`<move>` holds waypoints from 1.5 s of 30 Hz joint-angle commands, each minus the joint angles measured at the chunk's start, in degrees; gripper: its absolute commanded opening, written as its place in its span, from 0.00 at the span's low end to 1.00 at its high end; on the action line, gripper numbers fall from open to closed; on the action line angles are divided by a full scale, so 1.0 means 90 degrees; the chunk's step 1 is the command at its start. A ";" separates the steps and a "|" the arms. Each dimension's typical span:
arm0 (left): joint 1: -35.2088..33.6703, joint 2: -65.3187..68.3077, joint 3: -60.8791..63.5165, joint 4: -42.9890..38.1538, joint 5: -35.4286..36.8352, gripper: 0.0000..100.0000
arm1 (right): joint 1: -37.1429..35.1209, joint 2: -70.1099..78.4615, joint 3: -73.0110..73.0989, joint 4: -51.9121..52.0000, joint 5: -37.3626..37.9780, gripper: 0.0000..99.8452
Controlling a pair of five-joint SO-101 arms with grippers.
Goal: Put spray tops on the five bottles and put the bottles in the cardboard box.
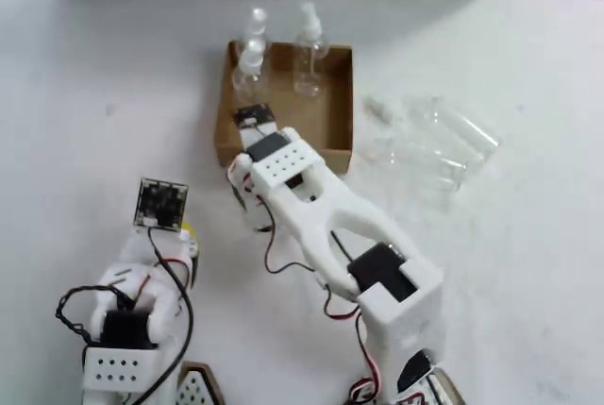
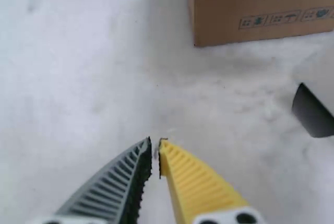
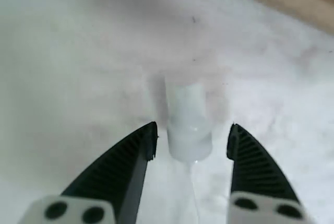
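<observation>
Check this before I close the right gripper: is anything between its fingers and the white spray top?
Nothing visible does. In the right wrist view the open right gripper has one finger on each side of the spray top, with bare table in the gaps.

The left arm [image 1: 123, 329] and right arm [image 1: 330, 221] are white, with black motors [image 1: 382, 271] and thin red and black wires [image 1: 269, 259]. The left pincer [image 2: 155, 143] is grey and yellow. The right pincer [image 3: 193, 130] is black.

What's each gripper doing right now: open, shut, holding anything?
Left gripper: shut, holding nothing.
Right gripper: open, one finger on either side of a spray top, not gripping it.
</observation>
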 commanded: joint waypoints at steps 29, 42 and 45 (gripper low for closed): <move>0.1197 -0.0083 -0.2344 0.0791 0.0596 0.06 | 0.2515 -0.1958 0.0684 0.0513 0.1534 0.21; 0.1431 0.2027 -0.3634 0.0879 0.0811 0.06 | 0.2974 -0.1939 0.0684 0.0044 0.1543 0.21; 0.1783 0.2935 -0.4044 0.0908 0.1407 0.06 | 0.2974 -0.1939 0.0684 0.0024 0.1543 0.21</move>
